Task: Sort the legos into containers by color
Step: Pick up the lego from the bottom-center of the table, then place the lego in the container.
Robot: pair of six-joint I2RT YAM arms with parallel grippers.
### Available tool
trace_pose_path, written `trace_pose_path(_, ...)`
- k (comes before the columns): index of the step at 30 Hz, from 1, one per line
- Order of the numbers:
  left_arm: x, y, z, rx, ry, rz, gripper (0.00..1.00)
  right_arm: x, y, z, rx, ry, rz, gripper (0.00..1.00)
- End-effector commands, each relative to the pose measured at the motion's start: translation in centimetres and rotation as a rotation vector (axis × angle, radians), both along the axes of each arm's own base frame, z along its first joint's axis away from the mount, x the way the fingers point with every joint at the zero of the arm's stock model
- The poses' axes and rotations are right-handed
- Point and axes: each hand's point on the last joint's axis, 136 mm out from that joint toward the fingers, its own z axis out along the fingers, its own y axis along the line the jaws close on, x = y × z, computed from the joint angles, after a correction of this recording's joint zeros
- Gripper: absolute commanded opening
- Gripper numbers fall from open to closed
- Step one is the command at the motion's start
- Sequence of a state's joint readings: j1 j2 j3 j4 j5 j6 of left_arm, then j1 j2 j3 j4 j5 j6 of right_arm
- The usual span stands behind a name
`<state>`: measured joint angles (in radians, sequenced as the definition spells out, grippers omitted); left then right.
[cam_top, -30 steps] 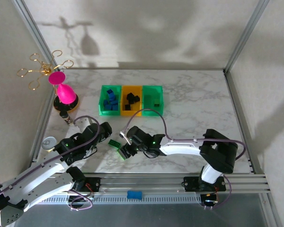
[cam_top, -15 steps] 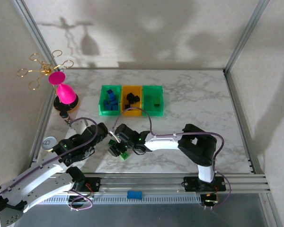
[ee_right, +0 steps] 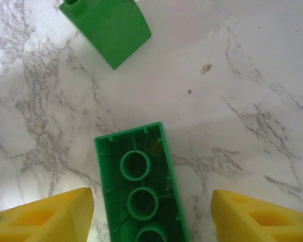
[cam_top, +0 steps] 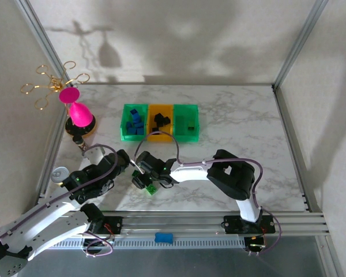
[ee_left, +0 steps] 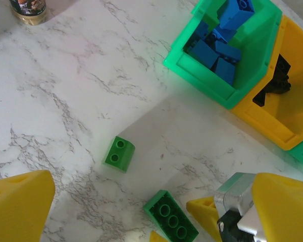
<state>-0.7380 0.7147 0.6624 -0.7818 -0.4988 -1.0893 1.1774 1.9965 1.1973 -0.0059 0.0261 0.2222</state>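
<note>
Long green lego sits hollow-side up on the counter, right gripper straddling it, jaws open. Small green lego just beyond; left gripper close by, jaws open too.

Green legos on grey-veined white table; containers green, orange, green.

Nothing is showing clearly enough to be read. A small jar standing on the worktop is carrying a dark printed label, but its print is coming out too blurred to make out. A pale round disc is bearing a curled mark, perhaps a digit; I cannot tell. The green brick lying upside down is showing no legible lettering.
</note>
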Motion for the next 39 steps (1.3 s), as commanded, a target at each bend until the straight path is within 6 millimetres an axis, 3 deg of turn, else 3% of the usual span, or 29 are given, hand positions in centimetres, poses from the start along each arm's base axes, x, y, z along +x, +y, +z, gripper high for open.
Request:
trace_pose_path(1,0.0,0.6,0.5,0.003,-0.012,0.029,1.00,0.7,0.0,-0.5,-0.025,-0.007,-0.014,0.58)
trace_pose_path(12,0.5,-0.1,0.7,-0.001,-0.014,0.011,1.00,1.9,-0.5,1.1,0.023,0.001,-0.054,0.32)
trace_pose_path(23,0.9,-0.9,2.1,-0.034,-0.044,-0.026,0.99,3.2,-2.7,5.4,0.099,-0.010,-0.121,0.26)
trace_pose_path(33,2.8,-3.9,3.2,-0.057,-0.067,-0.122,0.99,7.1,-8.2,9.4,0.162,0.027,-0.312,0.23)
trace_pose_path(39,4.6,-6.3,3.7,-0.063,-0.081,-0.186,0.99,12.6,-13.1,11.2,0.147,-0.039,-0.492,0.23)
